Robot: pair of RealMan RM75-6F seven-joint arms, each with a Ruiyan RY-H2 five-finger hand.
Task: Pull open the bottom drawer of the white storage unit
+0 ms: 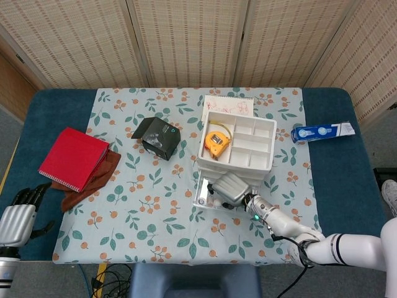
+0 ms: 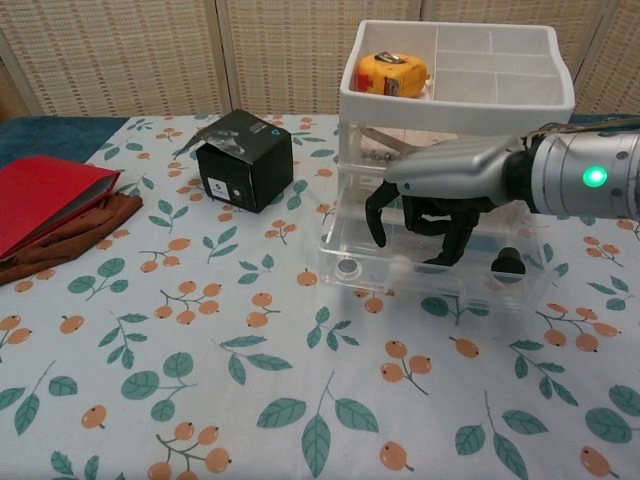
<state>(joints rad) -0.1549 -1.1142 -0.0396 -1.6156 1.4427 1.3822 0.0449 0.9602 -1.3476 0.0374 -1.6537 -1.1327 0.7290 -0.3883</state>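
— Floral cloth covers the blue table [image 1: 347,186], wicker screens behind; where does the bottom drawer [image 2: 430,275] stand?

— At the foot of the white storage unit [image 1: 236,144], already drawn partway out toward the robot, its clear front proud of the tiers above. Its long axis runs left to right, so the pull goes straight toward the robot.

— And which hand is on it?

— The right hand [image 2: 430,205] reaches over the drawer's front, fingers [image 2: 455,240] curled down inside it, hooking the wall rather than clasping it. The left hand [image 1: 18,217] rests far off from the unit at the table's near edge, fingers apart, holding nothing.

— Beyond the unit?

— A black box [image 1: 160,138] just left of it, a red notebook [image 1: 73,158] on brown cloth further left, a blue tube [image 1: 322,131] to its right
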